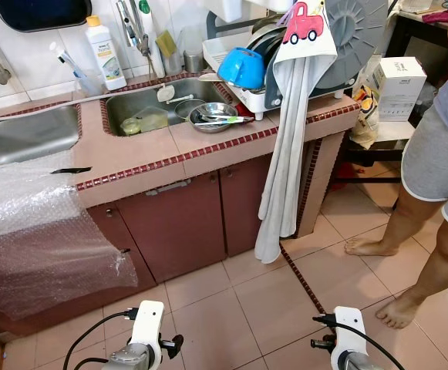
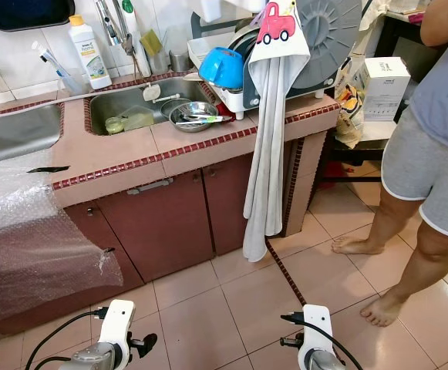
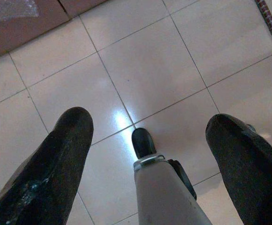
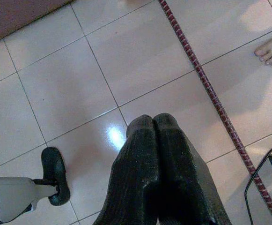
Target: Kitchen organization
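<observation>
Step in hand: an approach stage is judged; nothing is held, and the counter (image 1: 143, 150) is viewed from a standing distance across the tiled floor (image 1: 231, 301).
Left gripper (image 3: 150, 136): hung low over the floor tiles; its two fingers (image 3: 65, 154) are spread wide apart with nothing between them.
Right gripper (image 4: 157, 124): hung low over the floor as well; its fingers are pressed together, empty.
Sink (image 1: 158, 104): set into the counter at upper centre of the head view; a metal bowl (image 1: 212, 117) with utensils lies at its right end.
Dish rack (image 1: 266, 92): seen just right of the sink, holding a blue bowl (image 1: 241, 68) and plates.
Towel (image 1: 289, 146): draped from the rack down the cabinet front.
Bubble wrap (image 1: 35, 231): spread over the counter edge and cabinet at the left of the frame.
Soap bottle (image 1: 105, 54): stood against the wall tiles, upper left.
Person (image 1: 432, 177): stood barefoot at the right edge, beside the counter's end.
Next move: the counter would have to be neared and an arm raised before any dish can be reached; care would be called for around the person.
</observation>
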Controlling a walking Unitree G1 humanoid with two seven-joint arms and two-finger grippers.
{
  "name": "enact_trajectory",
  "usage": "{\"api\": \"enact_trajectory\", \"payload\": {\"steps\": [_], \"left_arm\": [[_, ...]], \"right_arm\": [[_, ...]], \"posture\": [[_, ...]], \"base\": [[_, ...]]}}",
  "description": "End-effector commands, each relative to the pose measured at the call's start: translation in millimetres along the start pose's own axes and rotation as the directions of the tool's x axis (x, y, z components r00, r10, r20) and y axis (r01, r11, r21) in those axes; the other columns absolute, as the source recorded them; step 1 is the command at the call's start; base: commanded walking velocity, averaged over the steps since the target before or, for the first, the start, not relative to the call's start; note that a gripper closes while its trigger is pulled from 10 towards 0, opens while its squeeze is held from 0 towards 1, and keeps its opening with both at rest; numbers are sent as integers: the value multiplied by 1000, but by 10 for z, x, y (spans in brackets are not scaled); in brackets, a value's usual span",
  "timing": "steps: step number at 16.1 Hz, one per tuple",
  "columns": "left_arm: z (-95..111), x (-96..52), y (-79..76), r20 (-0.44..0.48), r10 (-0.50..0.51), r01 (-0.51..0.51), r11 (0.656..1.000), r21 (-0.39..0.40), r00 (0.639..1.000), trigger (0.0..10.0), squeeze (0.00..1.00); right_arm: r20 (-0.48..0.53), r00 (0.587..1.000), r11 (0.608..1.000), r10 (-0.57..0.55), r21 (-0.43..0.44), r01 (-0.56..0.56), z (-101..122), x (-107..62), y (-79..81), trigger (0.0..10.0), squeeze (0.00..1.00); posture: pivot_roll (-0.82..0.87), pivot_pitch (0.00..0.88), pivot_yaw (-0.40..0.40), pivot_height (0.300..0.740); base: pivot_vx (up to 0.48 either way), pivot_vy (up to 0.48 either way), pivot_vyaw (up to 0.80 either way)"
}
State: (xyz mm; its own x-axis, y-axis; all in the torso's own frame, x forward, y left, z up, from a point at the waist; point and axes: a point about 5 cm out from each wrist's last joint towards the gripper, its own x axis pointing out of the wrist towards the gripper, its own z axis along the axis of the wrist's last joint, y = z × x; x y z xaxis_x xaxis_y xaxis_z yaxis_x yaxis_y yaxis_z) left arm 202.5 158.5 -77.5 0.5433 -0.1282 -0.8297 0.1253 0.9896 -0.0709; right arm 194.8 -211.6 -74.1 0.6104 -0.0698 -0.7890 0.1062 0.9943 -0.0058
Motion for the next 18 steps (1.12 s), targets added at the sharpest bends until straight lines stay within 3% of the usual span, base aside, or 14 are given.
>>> {"api": "enact_trajectory", "payload": {"steps": [1,2,3,4,5,9,11,18], "left_arm": [[317,17,-1,73,-14,1,984,178,997,10000,0],[346,22,-19,84,-5,-7,989,146,996,10000,0],[370,26,-49,94,-11,-6,984,178,996,10000,0],[390,31,-78,99,-1,-30,951,308,995,10000,0],[403,36,-136,115,-19,-22,940,341,993,10000,0],[391,39,-170,125,-26,-13,954,301,992,10000,0],[377,38,-79,87,38,-46,994,98,996,10000,0],[378,28,-1,82,75,-85,988,130,994,10000,0]], "right_arm": [[8,999,997,45,69,-46,-53,-2,103,10000,0],[7,999,998,49,24,-50,-41,2,131,10000,0],[8,998,998,58,-27,-58,-26,6,147,10000,0],[11,998,998,61,-23,-60,-2,11,152,10000,0],[51,998,997,34,-73,-30,79,18,129,10000,0],[61,998,998,-24,-54,27,104,16,54,10000,0],[29,998,999,-48,10,48,47,9,12,10000,0],[-12,999,998,-53,17,53,-57,-2,43,10000,0]], "posture": [[-112,0,156,740],[-113,0,151,740],[-113,0,145,740],[-114,0,138,740],[-117,0,133,740],[-126,0,140,740],[-133,0,156,740],[-141,0,171,740]], "base": [[0,0,0],[0,0,0],[0,0,0],[0,0,0],[0,0,0],[0,0,0],[0,0,0],[0,0,0]]}}
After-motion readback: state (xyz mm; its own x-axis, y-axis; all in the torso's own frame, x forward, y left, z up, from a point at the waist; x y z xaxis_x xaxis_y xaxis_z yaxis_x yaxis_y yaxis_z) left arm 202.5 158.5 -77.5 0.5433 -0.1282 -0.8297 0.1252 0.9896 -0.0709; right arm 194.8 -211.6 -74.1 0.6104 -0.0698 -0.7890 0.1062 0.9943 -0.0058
